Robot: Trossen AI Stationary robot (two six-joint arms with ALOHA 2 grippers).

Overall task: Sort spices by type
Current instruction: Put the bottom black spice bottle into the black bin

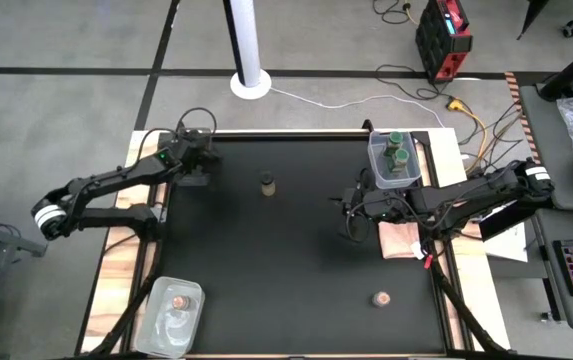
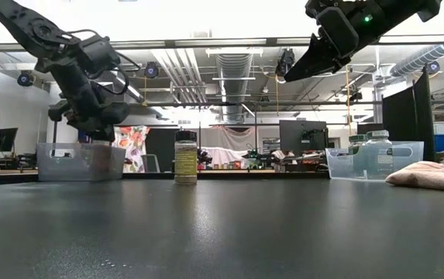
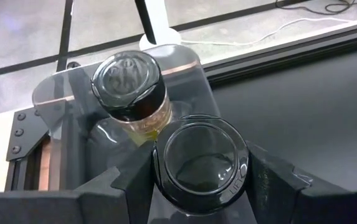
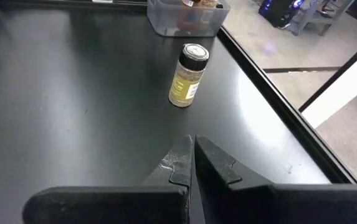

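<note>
Left pincer (image 3: 200, 186) clamped on dark-lidded jar (image 3: 200, 163), held in clear tub (image 3: 60, 124) with another dark-lidded jar (image 3: 130, 81) inside. Right pincer (image 4: 192, 158) pressed together, raised near lone jar (image 1: 267, 183) on table (image 1: 296, 260).

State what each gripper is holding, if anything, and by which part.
The left gripper grips a dark-lidded spice jar by its lid, inside a clear tub. The right gripper is shut and holds nothing.

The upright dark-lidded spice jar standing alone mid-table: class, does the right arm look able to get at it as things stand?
Probably yes. The dark-lidded spice jar stands alone on bare black tabletop, with nothing between it and the empty, shut right gripper, which must open first.
</note>
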